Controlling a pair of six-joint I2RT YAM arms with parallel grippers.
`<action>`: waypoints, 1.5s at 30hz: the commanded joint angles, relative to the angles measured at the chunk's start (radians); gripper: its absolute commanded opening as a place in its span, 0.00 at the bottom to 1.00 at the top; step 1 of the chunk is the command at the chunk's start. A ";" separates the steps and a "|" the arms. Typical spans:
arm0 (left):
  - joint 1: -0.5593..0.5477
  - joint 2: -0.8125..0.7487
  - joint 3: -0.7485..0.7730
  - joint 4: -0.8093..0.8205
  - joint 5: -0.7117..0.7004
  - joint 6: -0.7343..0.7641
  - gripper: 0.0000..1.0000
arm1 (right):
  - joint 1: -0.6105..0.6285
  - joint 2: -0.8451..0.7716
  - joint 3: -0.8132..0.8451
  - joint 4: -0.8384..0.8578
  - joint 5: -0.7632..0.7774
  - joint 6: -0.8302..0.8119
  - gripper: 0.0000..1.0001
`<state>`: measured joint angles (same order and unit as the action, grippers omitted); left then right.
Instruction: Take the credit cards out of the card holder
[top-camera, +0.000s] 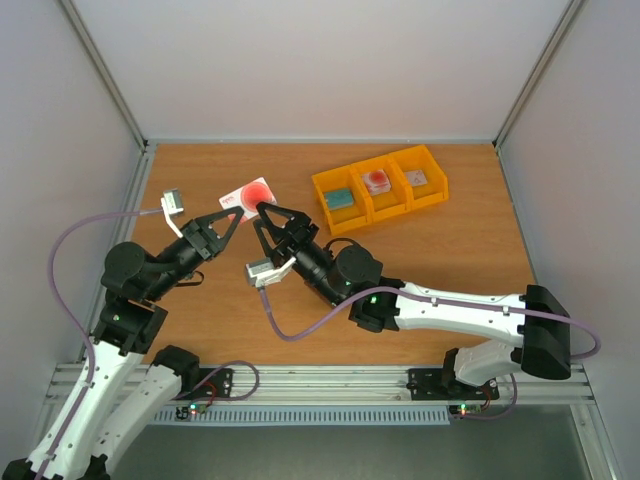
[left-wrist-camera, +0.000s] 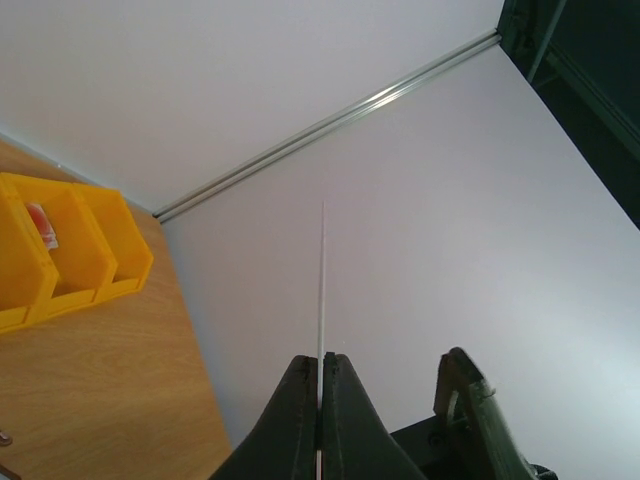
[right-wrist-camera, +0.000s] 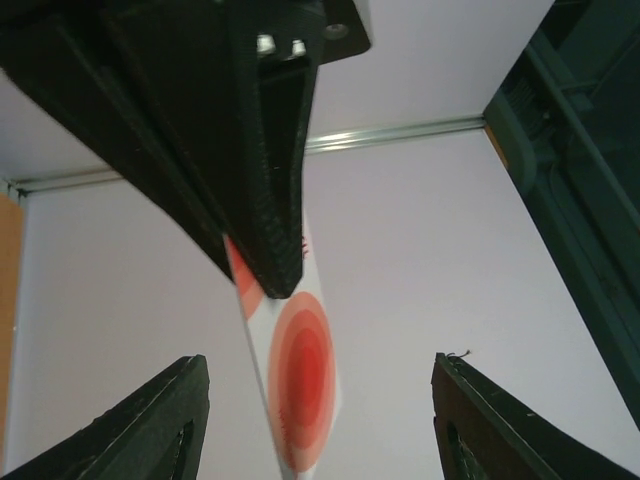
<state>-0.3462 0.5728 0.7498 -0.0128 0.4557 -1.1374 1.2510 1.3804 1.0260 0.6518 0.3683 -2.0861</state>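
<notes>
Left wrist view: left gripper (left-wrist-camera: 320, 400) clamps a credit card (left-wrist-camera: 321, 290) (seen edge-on); right gripper (right-wrist-camera: 316, 390), fingers apart, faces it.

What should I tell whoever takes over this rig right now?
Left gripper: shut on a pale credit card with a red spot, held up in the air.
Right gripper: open, straddling that card, not gripping.
Yellow bin: middle compartment holds a red-and-whitish piece, likely another card; left compartment holds a grey-blue item, possibly the card holder, cannot tell.
Done: this card is out.
Left: hand over or set down this card; check the holder for more.
</notes>
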 joint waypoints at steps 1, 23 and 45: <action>0.007 -0.002 -0.002 0.081 0.007 -0.008 0.00 | 0.005 -0.031 -0.001 -0.063 -0.004 -0.254 0.62; 0.007 0.000 -0.025 0.079 0.025 -0.004 0.00 | -0.035 0.125 0.112 0.046 -0.001 -0.363 0.02; 0.090 -0.104 -0.290 -0.133 -0.211 0.091 0.89 | -0.720 0.121 0.546 -1.347 -0.460 0.538 0.01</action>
<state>-0.2947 0.4911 0.5304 -0.1017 0.3328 -1.0813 0.7094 1.4269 1.4471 -0.2813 0.1501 -1.7363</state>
